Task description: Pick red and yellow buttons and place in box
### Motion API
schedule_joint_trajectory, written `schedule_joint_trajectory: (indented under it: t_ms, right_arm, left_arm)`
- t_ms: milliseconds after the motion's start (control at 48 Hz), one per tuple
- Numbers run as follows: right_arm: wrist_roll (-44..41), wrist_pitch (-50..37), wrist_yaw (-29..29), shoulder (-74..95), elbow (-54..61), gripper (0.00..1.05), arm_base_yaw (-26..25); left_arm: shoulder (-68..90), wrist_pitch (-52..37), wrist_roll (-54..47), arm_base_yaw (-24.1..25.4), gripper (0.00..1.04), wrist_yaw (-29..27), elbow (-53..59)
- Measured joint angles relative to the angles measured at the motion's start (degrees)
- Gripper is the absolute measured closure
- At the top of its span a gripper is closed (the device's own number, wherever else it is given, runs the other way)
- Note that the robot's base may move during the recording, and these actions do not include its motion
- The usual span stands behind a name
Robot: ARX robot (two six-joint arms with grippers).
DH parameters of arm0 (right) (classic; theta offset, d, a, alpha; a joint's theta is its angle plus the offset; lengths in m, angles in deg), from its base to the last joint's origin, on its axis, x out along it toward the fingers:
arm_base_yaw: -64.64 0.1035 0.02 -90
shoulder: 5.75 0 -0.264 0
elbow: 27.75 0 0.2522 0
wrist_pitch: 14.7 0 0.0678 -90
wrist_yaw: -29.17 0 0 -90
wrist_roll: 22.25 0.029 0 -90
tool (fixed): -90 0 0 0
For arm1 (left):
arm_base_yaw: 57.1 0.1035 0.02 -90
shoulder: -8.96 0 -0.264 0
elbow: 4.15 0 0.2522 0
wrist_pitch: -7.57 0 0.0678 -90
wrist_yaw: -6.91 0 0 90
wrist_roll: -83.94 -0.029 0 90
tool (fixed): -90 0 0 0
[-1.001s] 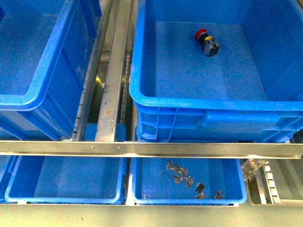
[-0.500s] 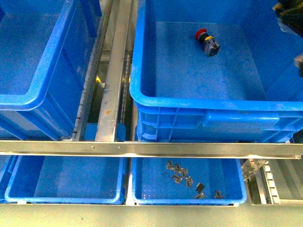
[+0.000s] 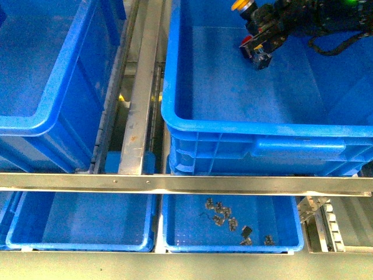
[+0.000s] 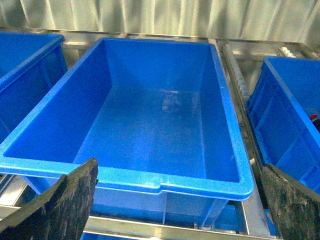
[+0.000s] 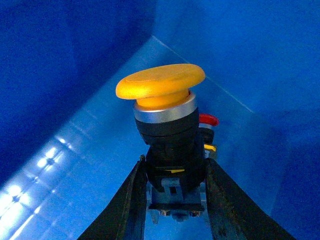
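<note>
Yellow button sits clamped in the right gripper, the two dark fingers pressed against either side of its black body while the mushroom cap sticks out beyond the fingertips. In the front view the same yellow cap shows at the far edge of the box, with the right arm reaching in from the right side above the box floor. The button's long axis runs straight out along the gripper, cap leading, so letting go would likely drop it body-first or tip it onto its side. What the release turns on is the red button lying on the box floor: it appears just below and slightly beyond the held one, and the right wrist view shows its red cap peeking out directly behind the yellow button's collar. Whether the two touch cannot be told. My judgement is that the carry is nearly finished and only the release remains. The left gripper is spread wide and holds nothing, hanging over the other, empty crate, well apart from the action.
</note>
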Motion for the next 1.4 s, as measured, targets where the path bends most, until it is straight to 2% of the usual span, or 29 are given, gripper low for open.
schedule_joint_trajectory:
  t_ms: [188,542,584,750,917,1001,1126,1292,1397]
  right_arm:
    - [-1.9,6.8,2.0,9.4,-11.5,0.79,-1.0]
    - [-4.4,13.5,4.7,20.4,-28.2,0.79,-3.7]
    - [-4.4,13.9,4.9,21.0,-29.5,0.77,-3.7]
    - [-4.6,15.7,5.1,22.3,-31.5,0.55,-4.0]
    - [-4.9,13.2,3.5,21.1,-27.8,0.2,-4.3]
    - [-4.9,11.2,2.2,18.7,-24.6,0.07,-4.5]
    - [-5.2,8.2,0.8,13.8,-19.4,0.07,-5.1]
    - [-6.1,2.1,-1.9,2.6,-6.0,0.07,-6.5]
    - [-3.2,-1.6,-3.7,-3.7,3.5,0.07,-7.4]
  left_arm:
    - [0.0,0.0,0.0,0.0,0.08,0.0,0.0]
    - [0.0,0.0,0.0,0.0,0.08,0.0,0.0]
    - [0.0,0.0,0.0,0.0,0.08,0.0,0.0]
    - [0.0,0.0,0.0,0.0,0.08,0.0,0.0]
    - [0.0,0.0,0.0,0.0,0.08,0.0,0.0]
    - [0.0,0.0,0.0,0.0,0.08,0.0,0.0]
    - [0.0,0.0,0.0,0.0,0.08,0.0,0.0]
    - [0.0,0.0,0.0,0.0,0.08,0.0,0.0]
    - [0.0,0.0,0.0,0.0,0.08,0.0,0.0]
